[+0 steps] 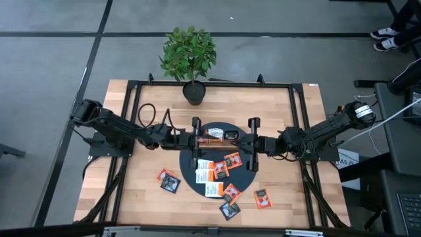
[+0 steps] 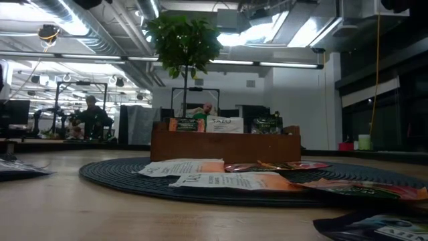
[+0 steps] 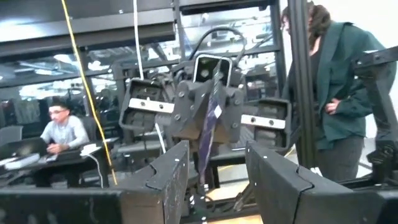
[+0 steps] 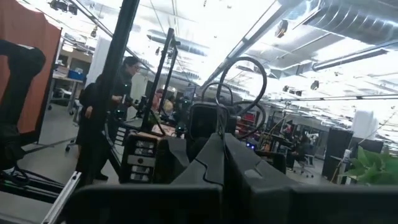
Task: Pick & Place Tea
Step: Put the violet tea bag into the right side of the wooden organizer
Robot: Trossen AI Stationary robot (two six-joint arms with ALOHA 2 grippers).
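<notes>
The wooden tray (image 1: 220, 135) stands at the far side of the round dark mat (image 1: 186, 158) with tea sachets upright in it (image 2: 224, 124). Orange, white and dark sachets lie flat on the mat (image 1: 205, 172) and on the table in front of it (image 1: 262, 197). Both arms meet above the tray. My left gripper (image 3: 227, 180) is open and faces my right gripper (image 3: 208, 106), which is shut on a thin dark sachet (image 3: 209, 124) seen edge-on. The sachet's lower end reaches down in front of the left fingers' gap; whether it lies between them I cannot tell. My right gripper pinches the dark sachet between its two shut fingers, coming level from the table's right side. The sachet (image 3: 211, 115) stands nearly upright, slightly slanted, clear of the table and tray, reaching above and below the fingers. The fingers hide which edge they have.
A potted plant (image 1: 189, 52) stands at the table's far edge behind the tray. More sachets lie at the table's near left (image 1: 168, 179) and near middle (image 1: 229, 209). A black frame rail runs around the table (image 1: 131, 85). People show in the room beyond (image 3: 339, 93).
</notes>
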